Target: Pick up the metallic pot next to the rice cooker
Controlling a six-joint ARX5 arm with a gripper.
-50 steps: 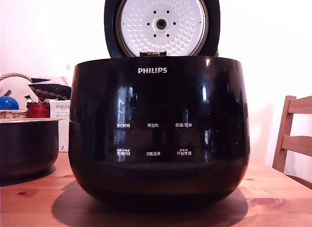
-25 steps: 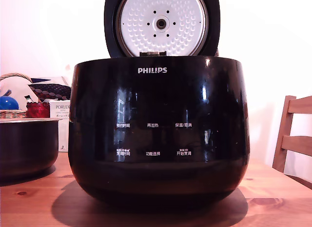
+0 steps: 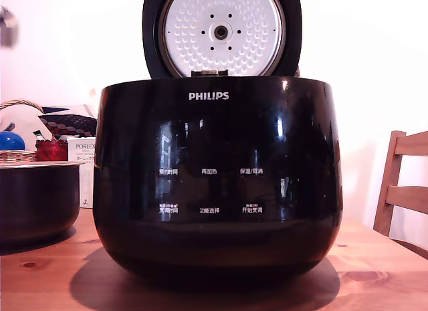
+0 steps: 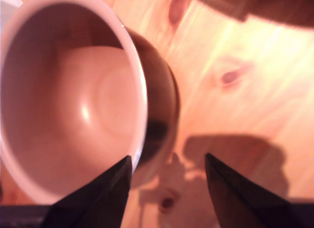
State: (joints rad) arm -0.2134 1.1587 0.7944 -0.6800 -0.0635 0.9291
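1. In the wrist view the gripper (image 4: 167,171) has its jaws spread wide apart, with bare wood showing between the two dark fingertips (image 4: 110,186); it grips nothing.
2. One fingertip overlaps the pale rim of the metallic pot (image 4: 73,95) in that view; whether it touches the rim or sits above it cannot be told. The other fingertip is over the wooden table (image 4: 245,81), clear of the pot.
3. The pot is seen from above, its smooth inside open and its dark outer wall showing on the side toward the gap between the jaws.
4. In the exterior view the metallic pot (image 3: 37,200) stands upright on the wooden table (image 3: 374,257) at the exterior view's left, just beside the rice cooker (image 3: 217,184), a narrow gap between them.
5. The rice cooker's lid is raised, its dimpled plate facing the camera.
6. A blurred grey shape at the exterior view's upper left edge cannot be identified.
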